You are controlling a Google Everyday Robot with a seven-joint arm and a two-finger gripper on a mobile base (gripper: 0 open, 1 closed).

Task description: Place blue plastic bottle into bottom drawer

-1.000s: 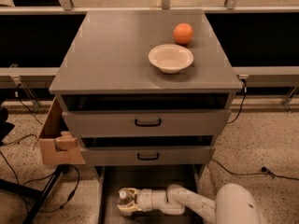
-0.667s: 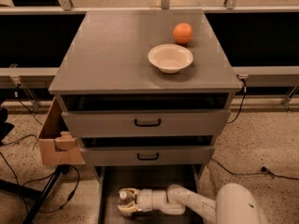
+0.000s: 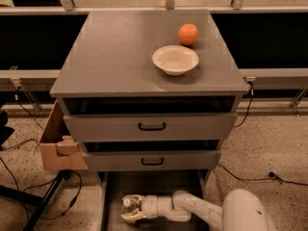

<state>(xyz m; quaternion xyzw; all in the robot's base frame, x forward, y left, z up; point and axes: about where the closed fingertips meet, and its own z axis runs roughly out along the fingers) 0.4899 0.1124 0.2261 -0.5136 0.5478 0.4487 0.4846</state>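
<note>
The bottom drawer (image 3: 111, 201) is pulled out at the foot of the grey cabinet, a shallow grey tray. My gripper (image 3: 130, 209) is down inside it, at its left side, with the white arm reaching in from the lower right. The blue plastic bottle (image 3: 127, 203) shows only as a white cap and a bit of clear body between the cream fingers (image 3: 133, 217), low over the drawer floor. The fingers stand on both sides of the bottle.
A white bowl (image 3: 175, 59) and an orange (image 3: 188, 34) sit on the cabinet top. The two upper drawers with black handles (image 3: 152, 126) are slightly open. A cardboard box (image 3: 57, 146) and a tripod leg with cables are left of the cabinet.
</note>
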